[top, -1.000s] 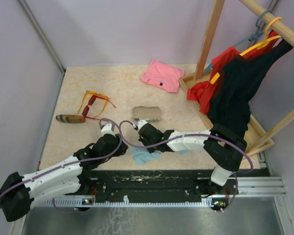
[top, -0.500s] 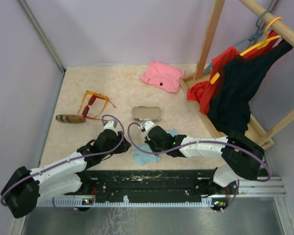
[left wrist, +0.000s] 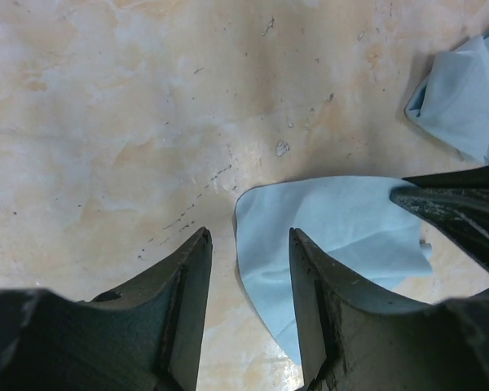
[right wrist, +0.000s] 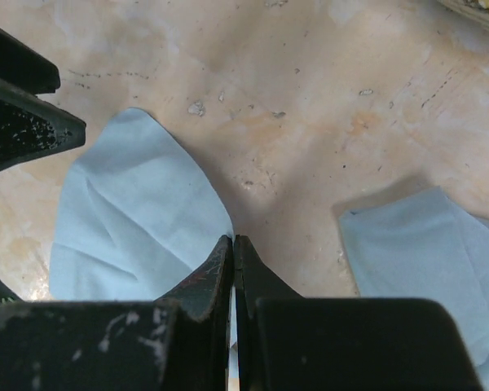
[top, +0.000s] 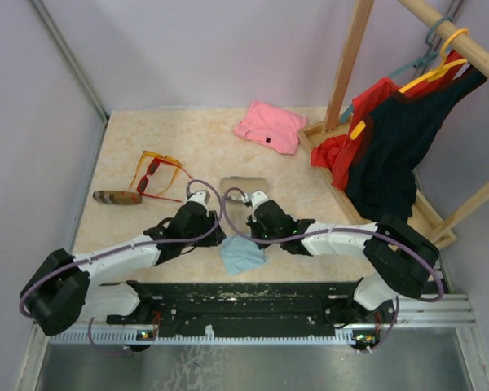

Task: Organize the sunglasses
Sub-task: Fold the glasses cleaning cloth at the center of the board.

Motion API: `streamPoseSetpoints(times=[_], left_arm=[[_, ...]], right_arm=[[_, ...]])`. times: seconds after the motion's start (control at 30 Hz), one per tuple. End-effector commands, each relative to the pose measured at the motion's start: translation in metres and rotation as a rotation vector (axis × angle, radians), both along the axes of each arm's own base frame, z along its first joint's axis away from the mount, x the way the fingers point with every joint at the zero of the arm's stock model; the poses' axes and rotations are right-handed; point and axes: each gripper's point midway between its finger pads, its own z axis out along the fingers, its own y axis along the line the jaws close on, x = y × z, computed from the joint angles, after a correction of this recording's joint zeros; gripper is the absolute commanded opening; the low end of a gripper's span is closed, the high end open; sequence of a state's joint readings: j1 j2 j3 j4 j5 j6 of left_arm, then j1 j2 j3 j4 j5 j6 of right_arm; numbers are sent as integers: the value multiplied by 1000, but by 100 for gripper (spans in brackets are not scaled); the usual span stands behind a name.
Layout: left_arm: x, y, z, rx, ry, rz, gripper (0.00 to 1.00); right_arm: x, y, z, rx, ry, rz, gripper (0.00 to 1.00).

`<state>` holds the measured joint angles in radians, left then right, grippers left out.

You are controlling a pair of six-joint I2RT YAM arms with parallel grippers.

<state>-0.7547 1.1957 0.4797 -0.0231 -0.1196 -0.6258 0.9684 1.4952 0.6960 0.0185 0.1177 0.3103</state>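
Noted left gripper parted and empty above table beside light blue cloth, right gripper clamped shut at that cloth's edge, sunglasses well apart.

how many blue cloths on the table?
2. One light blue cloth lies at the right gripper's shut fingertips; the second cloth lies apart, at the right of the right wrist view, unseen in the top view. More may be hidden.

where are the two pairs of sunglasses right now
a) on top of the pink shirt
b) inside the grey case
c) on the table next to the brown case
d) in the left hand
c: the sunglasses lie together on the table, right beside the brown case.
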Motion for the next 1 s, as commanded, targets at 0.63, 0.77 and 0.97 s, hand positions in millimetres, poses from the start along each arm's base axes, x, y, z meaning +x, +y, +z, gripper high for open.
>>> streamPoseSetpoints(times=[0.63, 0.77, 0.97], left_arm=[[11, -5, -16, 139, 62, -71, 47], [11, -7, -17, 153, 65, -93, 46], [6, -9, -22, 158, 88, -129, 45]], right_arm=[[5, 14, -12, 299, 254, 89, 0], [7, 9, -20, 294, 279, 60, 0], [14, 0, -26, 277, 280, 10, 0]])
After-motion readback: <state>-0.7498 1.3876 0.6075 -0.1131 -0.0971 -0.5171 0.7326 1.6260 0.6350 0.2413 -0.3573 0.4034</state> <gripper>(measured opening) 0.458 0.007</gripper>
